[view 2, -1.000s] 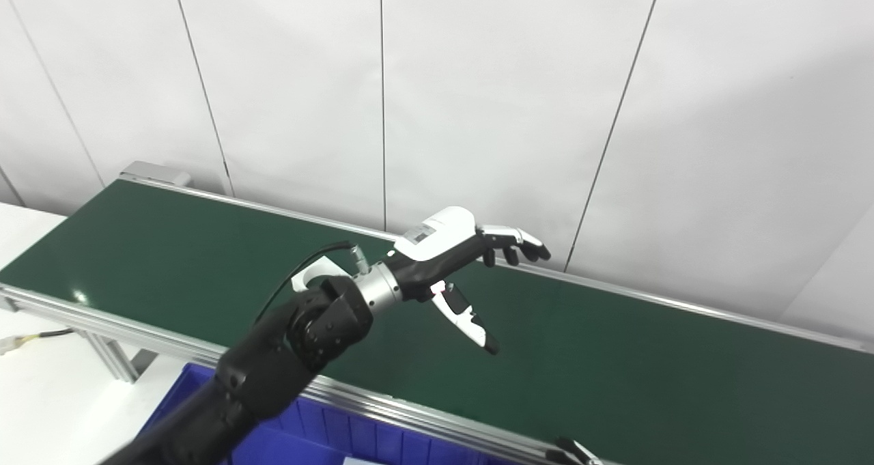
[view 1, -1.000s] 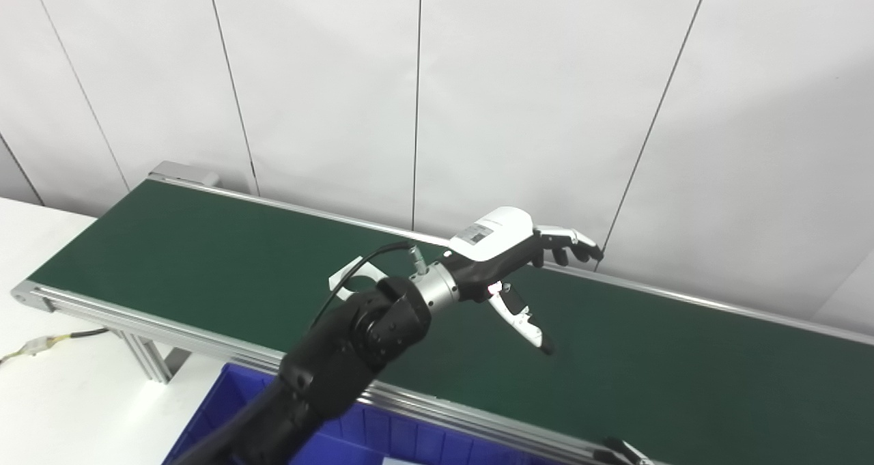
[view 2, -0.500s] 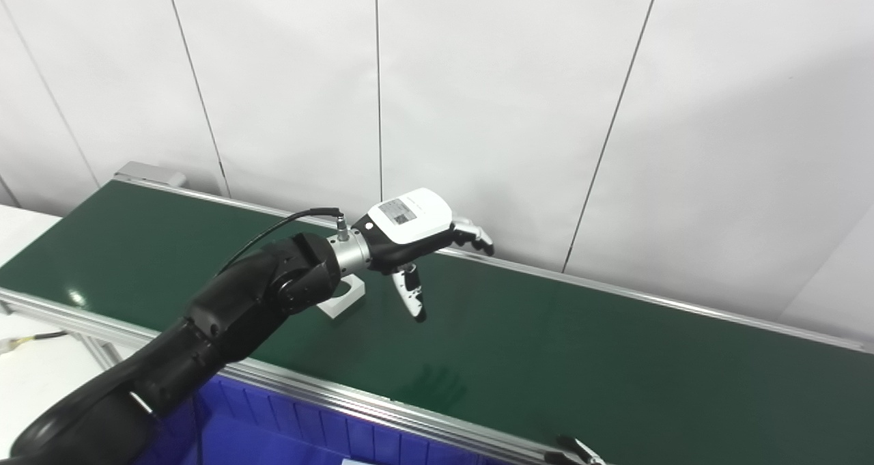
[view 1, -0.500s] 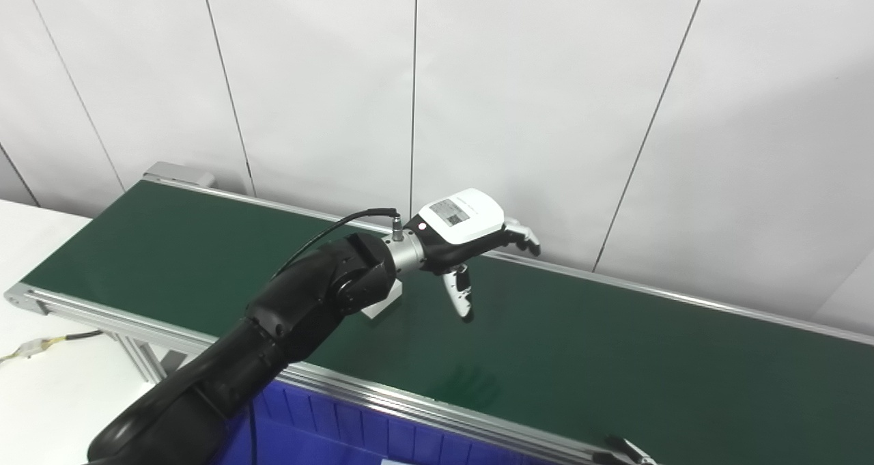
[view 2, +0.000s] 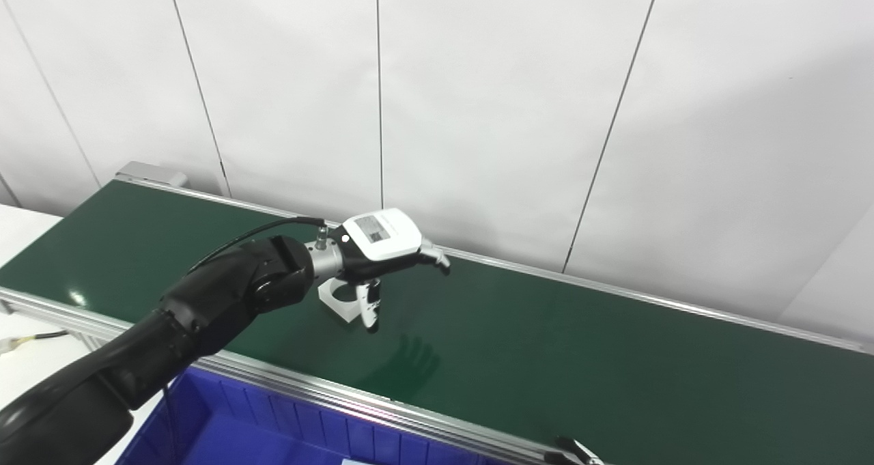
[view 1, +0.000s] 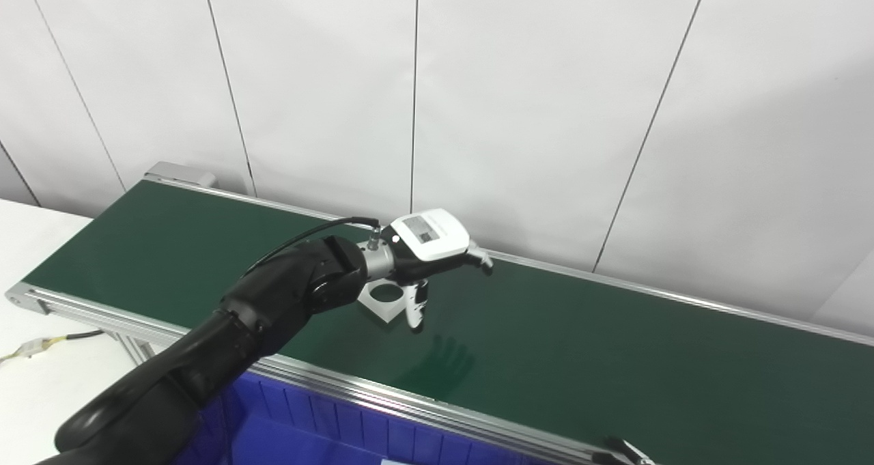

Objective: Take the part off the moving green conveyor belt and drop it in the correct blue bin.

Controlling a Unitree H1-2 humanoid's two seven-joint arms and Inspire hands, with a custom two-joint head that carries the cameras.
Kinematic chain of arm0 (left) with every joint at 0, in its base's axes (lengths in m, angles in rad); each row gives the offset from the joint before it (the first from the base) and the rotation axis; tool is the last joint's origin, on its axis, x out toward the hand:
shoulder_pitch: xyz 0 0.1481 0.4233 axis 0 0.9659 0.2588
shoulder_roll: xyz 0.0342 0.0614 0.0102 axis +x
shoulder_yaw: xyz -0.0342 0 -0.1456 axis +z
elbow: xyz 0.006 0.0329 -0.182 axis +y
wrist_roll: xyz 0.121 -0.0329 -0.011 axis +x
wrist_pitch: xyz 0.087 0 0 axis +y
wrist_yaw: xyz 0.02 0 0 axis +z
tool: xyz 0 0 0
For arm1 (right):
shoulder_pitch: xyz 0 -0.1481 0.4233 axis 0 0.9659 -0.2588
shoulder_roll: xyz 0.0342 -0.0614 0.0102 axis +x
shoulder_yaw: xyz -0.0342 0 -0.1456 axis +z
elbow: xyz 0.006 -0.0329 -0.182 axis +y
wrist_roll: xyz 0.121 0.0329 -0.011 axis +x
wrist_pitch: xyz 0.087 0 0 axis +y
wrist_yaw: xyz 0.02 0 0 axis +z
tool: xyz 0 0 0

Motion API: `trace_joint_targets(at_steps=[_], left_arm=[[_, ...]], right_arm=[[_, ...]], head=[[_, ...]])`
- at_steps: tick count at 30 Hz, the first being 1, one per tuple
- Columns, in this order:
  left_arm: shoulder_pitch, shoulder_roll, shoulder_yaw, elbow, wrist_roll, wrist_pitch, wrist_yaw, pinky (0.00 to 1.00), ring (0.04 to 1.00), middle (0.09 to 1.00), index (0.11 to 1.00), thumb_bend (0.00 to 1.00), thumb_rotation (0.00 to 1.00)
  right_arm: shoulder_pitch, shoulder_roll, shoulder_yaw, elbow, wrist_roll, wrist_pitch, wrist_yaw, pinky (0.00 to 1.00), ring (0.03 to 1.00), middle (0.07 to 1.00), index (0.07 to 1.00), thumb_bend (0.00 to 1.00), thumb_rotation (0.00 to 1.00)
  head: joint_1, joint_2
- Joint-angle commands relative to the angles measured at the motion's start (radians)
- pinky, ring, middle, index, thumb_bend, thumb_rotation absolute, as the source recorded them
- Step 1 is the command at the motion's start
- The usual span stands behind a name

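- The part point(view 1: 384, 299), a flat pale-grey piece with a round hole through it, lies on the green conveyor belt point(view 1: 614, 356) a little toward the belt's left end, roughly midway between its two rails.
- The left hand point(view 1: 430, 260) hovers just right of the part, its white back plate facing up. The thumb point(view 1: 414, 308) points down toward the belt just at the part's 3 o'clock edge, and the other fingers point(view 1: 478, 259) reach out past the part toward 2 o'clock.
- The left hand is about half open and holds nothing; whether the thumb touches the part cannot be told.
- A faint reflection of the hand shows on the belt at 4 o'clock from the part.
- The left arm point(view 1: 259, 315), black with a cable looping over its wrist, comes up from 7 o'clock and crosses the belt's near rail.
- A blue bin point(view 2: 239, 431) sits below the near rail at 6 o'clock, partly hidden by the arm.
- Only a dark tip of the right hand point(view 1: 625, 450) shows at the bottom edge, at 4 o'clock and well apart from the part; its state cannot be told.
- The white surface point(view 1: 41, 397) with a loose cable point(view 1: 48, 344) lies at 8 o'clock, beyond the belt's left end.
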Motion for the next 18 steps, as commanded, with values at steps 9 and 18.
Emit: trace_joint_targets(at_steps=[9,18], left_arm=[[-0.1,0.009,-0.028,0.121,0.058,0.011,0.076,0.75,0.798,0.843,0.816,1.0,0.18],[-0.13,-0.036,-0.034,0.211,0.056,0.055,0.101,0.78,0.839,0.886,0.861,1.0,0.21]], right_arm=[[0.0,0.009,0.006,-0.016,-0.012,-0.017,0.007,0.69,0.807,0.883,0.793,0.89,0.23],[0.01,0.015,0.012,-0.023,-0.018,-0.017,-0.003,0.7,0.807,0.881,0.79,0.91,0.25]], head=[[-0.014,0.004],[-0.029,0.008]])
